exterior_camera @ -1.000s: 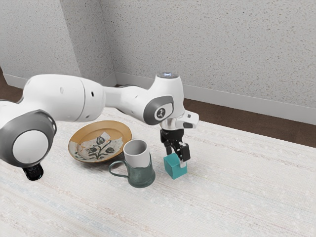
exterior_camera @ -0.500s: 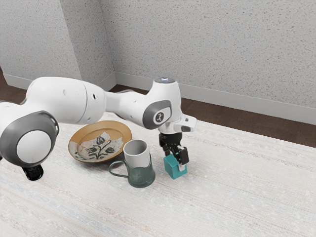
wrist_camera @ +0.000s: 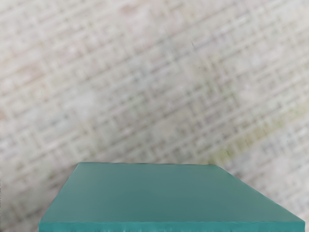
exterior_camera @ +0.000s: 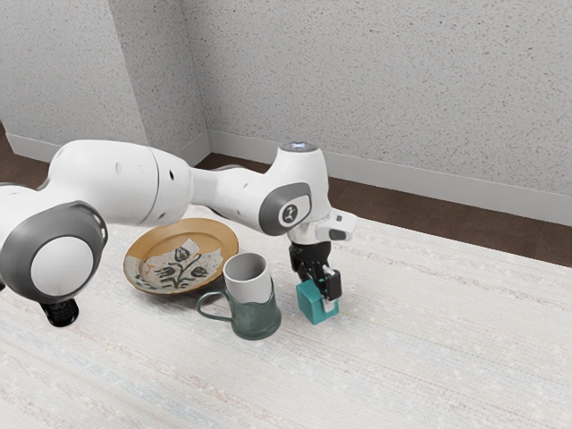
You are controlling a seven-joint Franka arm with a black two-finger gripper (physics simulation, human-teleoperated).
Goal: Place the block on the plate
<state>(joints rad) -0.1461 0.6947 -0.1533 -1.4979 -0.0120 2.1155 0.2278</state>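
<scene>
One teal block point(exterior_camera: 312, 309) sits on the table point(exterior_camera: 393, 357), off the plate point(exterior_camera: 211, 236). Gripper point(exterior_camera: 319, 297) is closed on it from two sides, fingers about the block's width apart. Mug point(exterior_camera: 256, 318) stands upright between block and plate, apart from the block.

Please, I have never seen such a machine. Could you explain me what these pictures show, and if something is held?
The machine is a white robot arm with a black gripper, drawn by a simulator. The exterior view looks from the arm's side; the wrist view looks from a camera on its hand. On the pale table are a patterned brown plate, a green and grey mug and a teal block. The gripper is down at the block, which also appears large in the wrist view. Whether it is firmly held, I cannot tell.
</scene>
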